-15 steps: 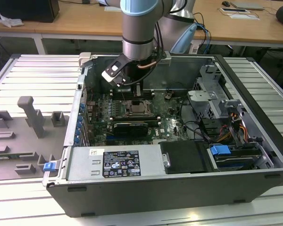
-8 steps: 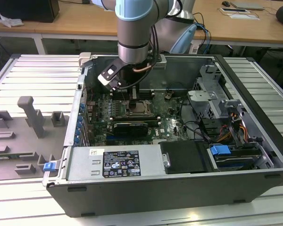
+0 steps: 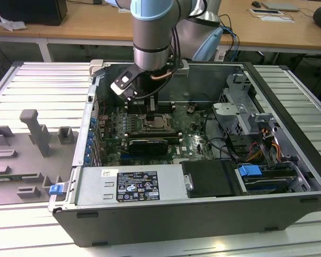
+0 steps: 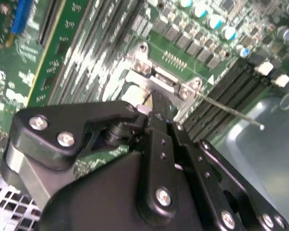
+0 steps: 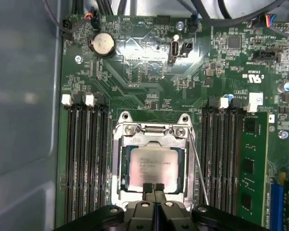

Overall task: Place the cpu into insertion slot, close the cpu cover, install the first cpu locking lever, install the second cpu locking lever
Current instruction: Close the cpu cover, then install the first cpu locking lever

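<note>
Case: nearest you in the exterior view, the open case [image 3: 203,227] lies on a ribbed table [image 3: 289,96] with its board [image 3: 192,142] facing up.
Fixture: grey blocks [image 3: 35,131] stand on the table, off to the exterior view's left and close beside the case.
Arm: you see the arm [image 3: 152,32] reach straight down into the case.
Gripper: the gripper [image 3: 151,111] hangs low over the slot [image 3: 148,127], near the middle of the board.
Second wrist view, gripper: you look past the black body to the gripper [image 4: 154,98], whose tips sit against the silver cover [image 4: 149,79].
Second wrist view, lever: a thin lever [image 4: 231,111] runs slantwise out from the cover's corner, over the memory slots [image 4: 231,91].
First wrist view, cpu: the cpu [image 5: 154,166] lies flat in the slot, framed by the cover [image 5: 154,140], which is down over its edges.
First wrist view, fingers: the fingers [image 5: 147,188] are clenched together with nothing between them, touching the cover's near edge just beside the cpu.
First wrist view, lever: the lever [image 5: 200,175] lies at a slant just beside the cover, between it and the memory slots [image 5: 224,154].
</note>
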### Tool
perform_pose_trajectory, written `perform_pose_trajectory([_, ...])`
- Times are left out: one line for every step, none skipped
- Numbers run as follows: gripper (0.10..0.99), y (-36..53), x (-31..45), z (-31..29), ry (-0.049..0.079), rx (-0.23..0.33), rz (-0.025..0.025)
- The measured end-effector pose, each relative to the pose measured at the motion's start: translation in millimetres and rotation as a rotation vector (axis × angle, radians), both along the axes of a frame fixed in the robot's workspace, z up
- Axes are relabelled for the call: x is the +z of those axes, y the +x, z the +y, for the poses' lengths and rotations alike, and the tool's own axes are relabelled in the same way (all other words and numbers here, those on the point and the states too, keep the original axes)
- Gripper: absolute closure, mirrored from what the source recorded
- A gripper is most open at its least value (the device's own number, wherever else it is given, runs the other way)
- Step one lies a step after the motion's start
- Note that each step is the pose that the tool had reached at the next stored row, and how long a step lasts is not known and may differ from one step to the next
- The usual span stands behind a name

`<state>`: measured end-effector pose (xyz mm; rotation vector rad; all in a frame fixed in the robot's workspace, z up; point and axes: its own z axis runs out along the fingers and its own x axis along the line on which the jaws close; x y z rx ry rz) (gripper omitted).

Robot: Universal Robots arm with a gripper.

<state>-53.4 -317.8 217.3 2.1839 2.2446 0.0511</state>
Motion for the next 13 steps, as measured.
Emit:
perform_pose_trajectory([0.980,3.2,0.1,-0.1,0.000,0.000,0.0006])
perform_pose_trajectory([0.980,4.5,0.2,-0.1,0.000,0.000,0.0006])
perform_pose_trajectory([0.980,5.3,0.1,-0.1,0.000,0.000,0.0005])
perform_pose_trajectory([0.980,6.6,0.1,-0.1,0.000,0.000,0.0005])
perform_pose_trajectory([0.980,8.1,0.1,-0.1,0.000,0.000,0.0005])
perform_pose_trajectory([0.980,9.4,0.1,-0.1,0.000,0.000,0.0005])
perform_pose_trajectory([0.980,10.3,0.1,-0.1,0.000,0.000,0.0005])
perform_pose_trajectory([0.980,11.5,0.1,-0.1,0.000,0.000,0.0005])
perform_pose_trajectory([0.980,13.1,0.1,-0.1,0.000,0.000,0.0006])
perform_pose_trajectory([0.980,13.5,0.1,-0.1,0.000,0.000,0.0005])
perform_pose_trajectory([0.980,13.5,0.1,-0.1,0.000,0.000,0.0005])
perform_pose_trajectory([0.980,13.5,0.2,-0.1,0.000,0.000,0.0005])
perform_pose_trajectory([0.980,13.6,1.7,-0.1,0.000,0.000,0.0005])
